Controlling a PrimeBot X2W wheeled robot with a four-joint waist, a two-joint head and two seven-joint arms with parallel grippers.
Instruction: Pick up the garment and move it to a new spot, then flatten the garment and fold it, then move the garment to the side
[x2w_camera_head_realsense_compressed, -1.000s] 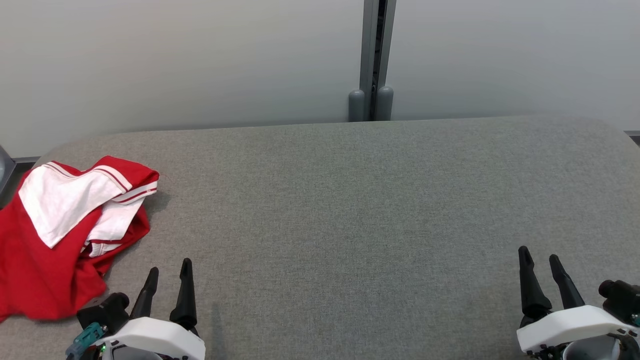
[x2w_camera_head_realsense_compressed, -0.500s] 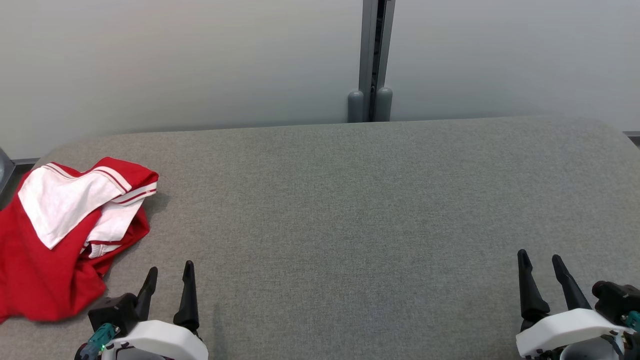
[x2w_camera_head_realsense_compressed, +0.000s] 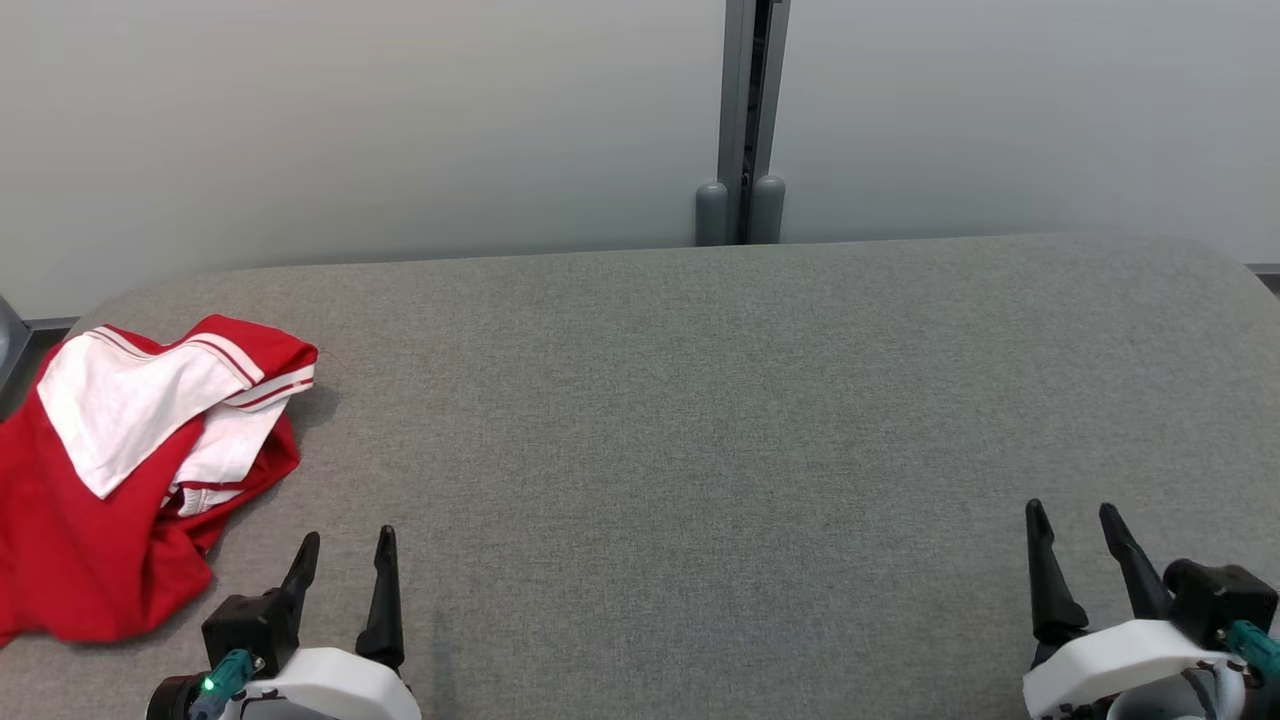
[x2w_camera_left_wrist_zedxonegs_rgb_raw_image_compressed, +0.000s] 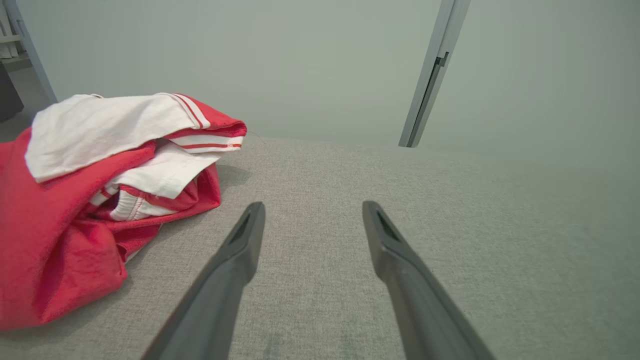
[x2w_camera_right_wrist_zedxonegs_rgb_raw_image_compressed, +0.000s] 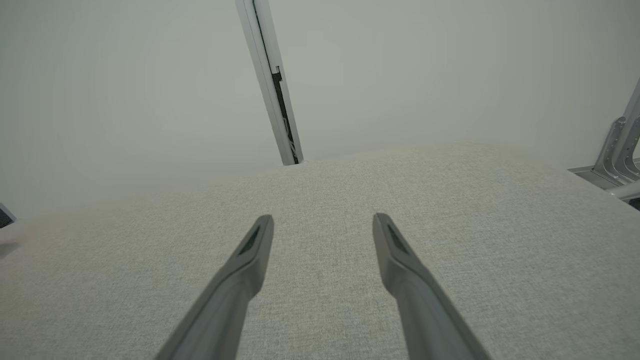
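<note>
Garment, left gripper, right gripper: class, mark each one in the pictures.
garment (x2w_camera_head_realsense_compressed: 100, 540): head view, red cloth near its middle.
left gripper (x2w_camera_head_realsense_compressed: 349, 535): head view, midway between its fingertips.
right gripper (x2w_camera_head_realsense_compressed: 1070, 507): head view, midway between its fingertips.

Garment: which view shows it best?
Head view: the garment lies crumpled at the table's left end, seen from above, barely cropped. Left wrist view has it closer but low-angle, cut off at the edge. Right wrist view faces the table's other end.

white wrist shells (x2w_camera_head_realsense_compressed: 320, 685) carry long dark fingers (x2w_camera_head_realsense_compressed: 384, 600).
</note>
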